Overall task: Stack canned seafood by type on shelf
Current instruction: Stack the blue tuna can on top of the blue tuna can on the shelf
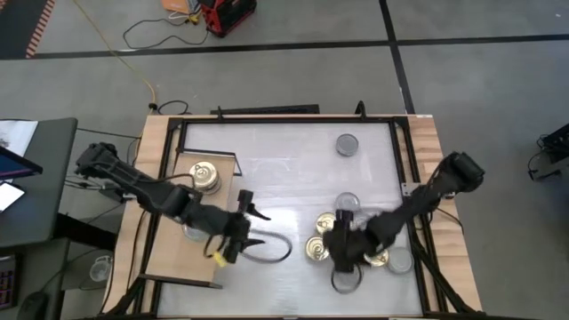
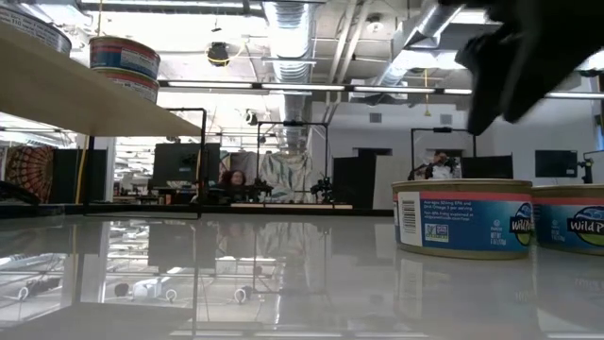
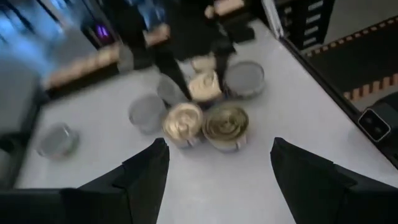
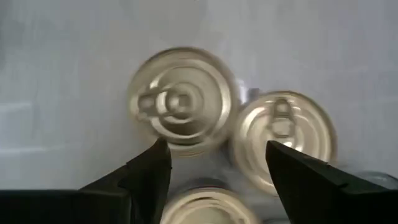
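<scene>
On the white counter (image 1: 276, 169), the right tool (image 4: 214, 168), open and empty, could jostle gold-topped tins (image 4: 180, 102) packed just ahead.

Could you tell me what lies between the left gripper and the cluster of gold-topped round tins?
Only bare white tabletop: in the left wrist view, the left gripper stands open short of the gold-topped round tins.

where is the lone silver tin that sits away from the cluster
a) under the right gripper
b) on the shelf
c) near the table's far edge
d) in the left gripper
c: in the high view the lone silver tin sits by itself near the table's far edge, apart from the cluster below it, and off the shelf.
</scene>
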